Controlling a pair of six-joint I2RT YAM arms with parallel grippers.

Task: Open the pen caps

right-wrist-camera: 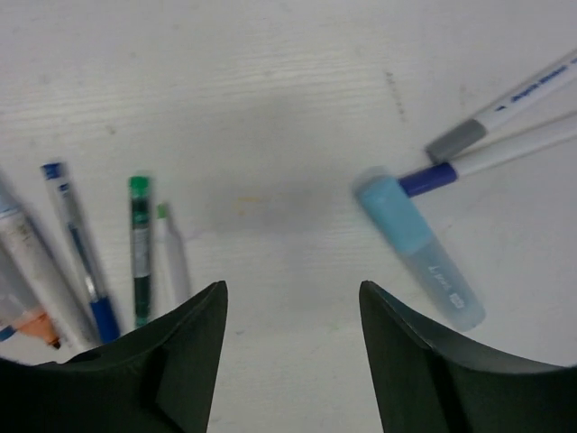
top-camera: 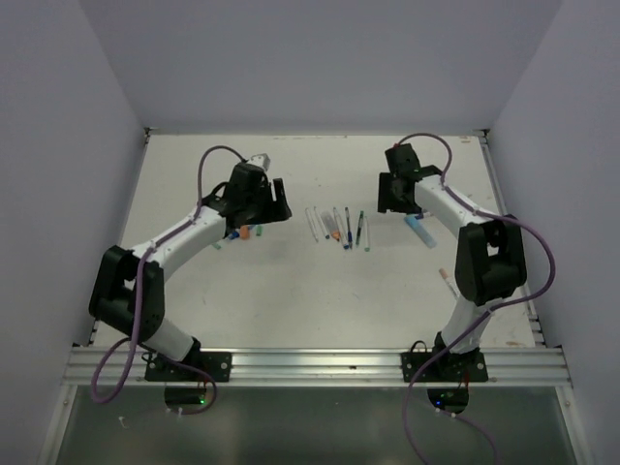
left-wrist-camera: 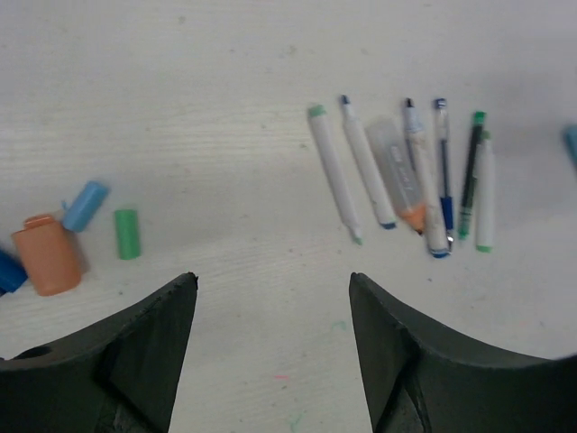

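Note:
Several pens (top-camera: 336,227) lie side by side at mid-table, also in the left wrist view (left-wrist-camera: 410,180), uncapped with bare tips. Loose pen caps (top-camera: 248,232) lie left of them: orange (left-wrist-camera: 47,255), light blue (left-wrist-camera: 85,206), green (left-wrist-camera: 127,234), and a dark blue one (left-wrist-camera: 7,271) at the edge. My left gripper (top-camera: 263,208) (left-wrist-camera: 273,280) is open and empty, above bare table between caps and pens. My right gripper (top-camera: 392,199) (right-wrist-camera: 293,293) is open and empty, between the pen row and a capped light-blue highlighter (right-wrist-camera: 419,248) (top-camera: 421,231).
Two more pens, one with a grey end (right-wrist-camera: 505,113) and one with a blue end (right-wrist-camera: 478,161), lie beyond the highlighter. A single pen (top-camera: 448,281) lies by the right arm's base link. White walls enclose the table on three sides.

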